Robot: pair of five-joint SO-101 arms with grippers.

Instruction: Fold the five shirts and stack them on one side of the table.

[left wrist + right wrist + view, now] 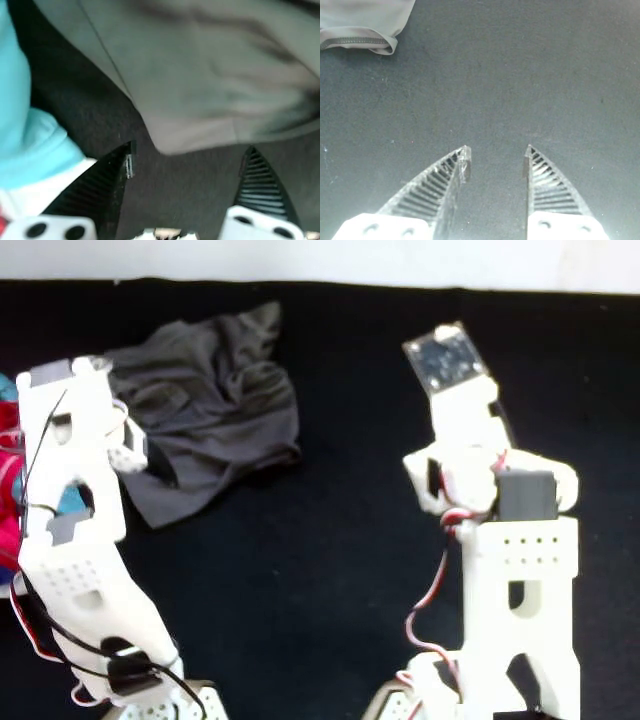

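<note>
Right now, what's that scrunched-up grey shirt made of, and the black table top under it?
The grey shirt: looks like thin, soft knit fabric, smooth and slightly shiny; it slumps in loose folds and has a stitched hem in the right wrist view. The table top: seems covered in matte black cloth or felt, going by its dull, faintly speckled surface; I can't tell which.

Grey shirt on black, with bright cloth at your left edge.
You've got a plain dark-grey shirt [215, 415] on a matt black tabletop [330, 570], with light-blue shirt [20, 115] and red cloth [7, 480] at far left. Both arms are white, the right arm [520, 570] trailing red and black wires. Your left claw [190, 155] is ribbed black, your right claw [496, 157] ribbed pale grey.
</note>
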